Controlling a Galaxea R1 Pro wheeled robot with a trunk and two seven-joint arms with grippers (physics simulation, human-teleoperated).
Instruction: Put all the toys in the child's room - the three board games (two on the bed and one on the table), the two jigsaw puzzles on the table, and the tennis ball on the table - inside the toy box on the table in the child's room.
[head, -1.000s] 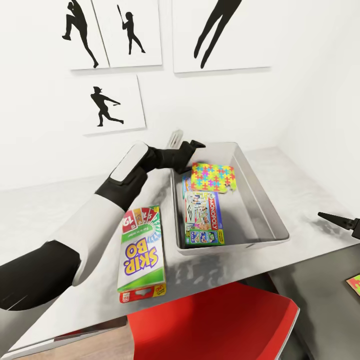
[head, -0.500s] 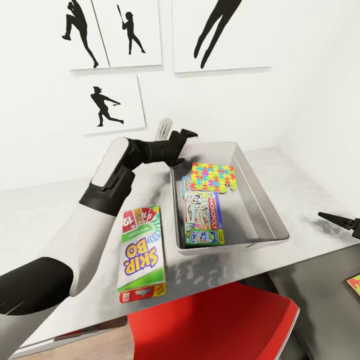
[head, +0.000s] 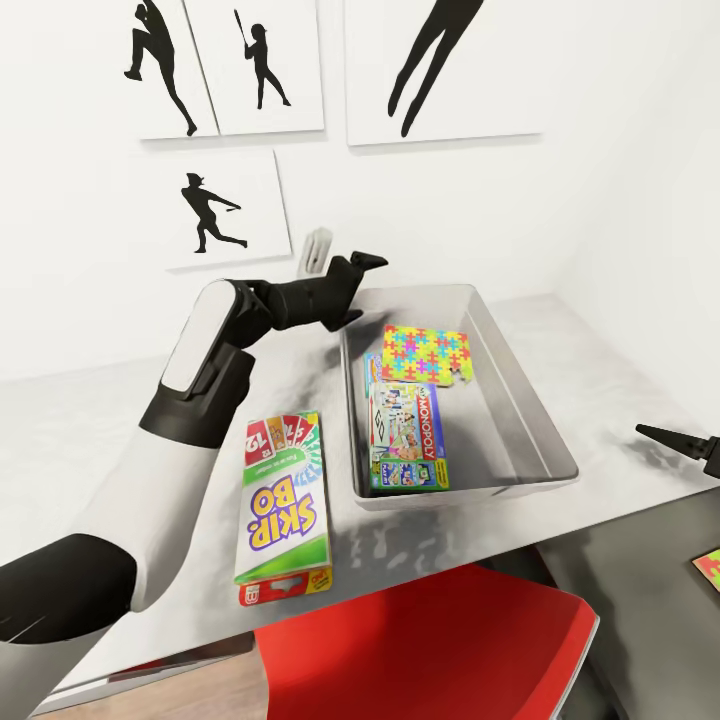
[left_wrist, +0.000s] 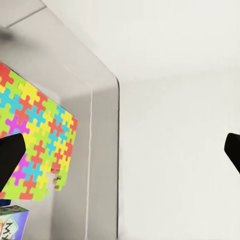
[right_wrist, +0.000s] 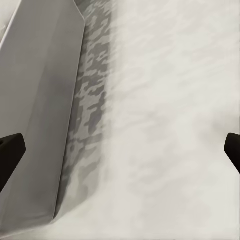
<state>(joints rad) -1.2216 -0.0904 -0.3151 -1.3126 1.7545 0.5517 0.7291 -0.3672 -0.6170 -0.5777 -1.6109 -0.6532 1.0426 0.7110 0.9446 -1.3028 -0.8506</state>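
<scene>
The grey toy box (head: 520, 400) stands on the table. Inside it lie a colourful jigsaw puzzle (head: 425, 355) and a Monopoly box (head: 405, 435) with another blue box under it. My left gripper (head: 365, 290) hovers open and empty above the box's far left corner. In the left wrist view the open left gripper (left_wrist: 120, 155) spans the box's rim (left_wrist: 105, 150), with the puzzle (left_wrist: 35, 145) to one side. A Skip-Bo game (head: 283, 495) lies flat on the table beside the box. My right gripper (head: 665, 438) waits open past the box's right side.
A second jigsaw puzzle (head: 708, 565) lies low at the picture's right edge, off the table. A red chair (head: 430, 650) is tucked under the table's front edge. The right wrist view has the box's outer wall (right_wrist: 40, 115) and bare tabletop (right_wrist: 165, 125).
My left arm has pulled back leftward and upward, carrying its empty gripper from over the puzzle to the box's far left corner. Nothing else moved.
</scene>
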